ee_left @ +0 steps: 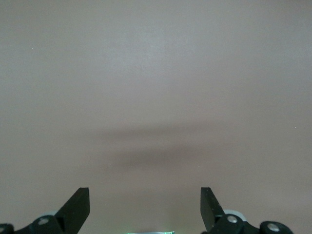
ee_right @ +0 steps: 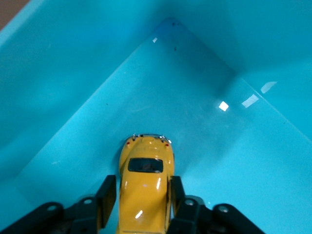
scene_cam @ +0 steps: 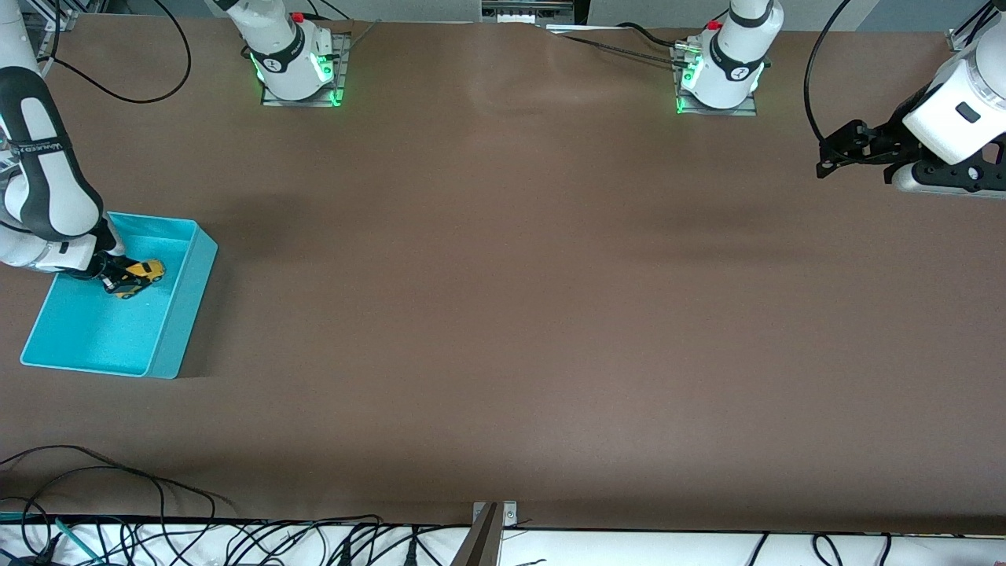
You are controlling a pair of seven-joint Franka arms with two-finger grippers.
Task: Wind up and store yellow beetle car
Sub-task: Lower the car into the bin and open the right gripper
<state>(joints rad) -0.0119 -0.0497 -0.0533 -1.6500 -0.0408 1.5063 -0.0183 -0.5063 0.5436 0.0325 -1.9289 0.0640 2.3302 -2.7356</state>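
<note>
The yellow beetle car [scene_cam: 144, 274] is inside the teal bin [scene_cam: 182, 314], at the end of the bin farther from the front camera, and seems to rest on the bin floor. My right gripper [scene_cam: 119, 281] reaches down into the bin with the car between its fingers. In the right wrist view the car [ee_right: 145, 168] sits between the jaws of the right gripper [ee_right: 143, 190]; they stand slightly apart from its sides, a thin strip of teal floor [ee_right: 204, 126] showing beside one finger. My left gripper [scene_cam: 827, 157] waits open over bare table at its own end, nothing between the jaws of the left gripper [ee_left: 145, 195].
The bin stands at the right arm's end of the table. Brown table top [scene_cam: 511, 299] stretches between the arms. Cables [scene_cam: 118, 503] lie along the edge nearest the front camera.
</note>
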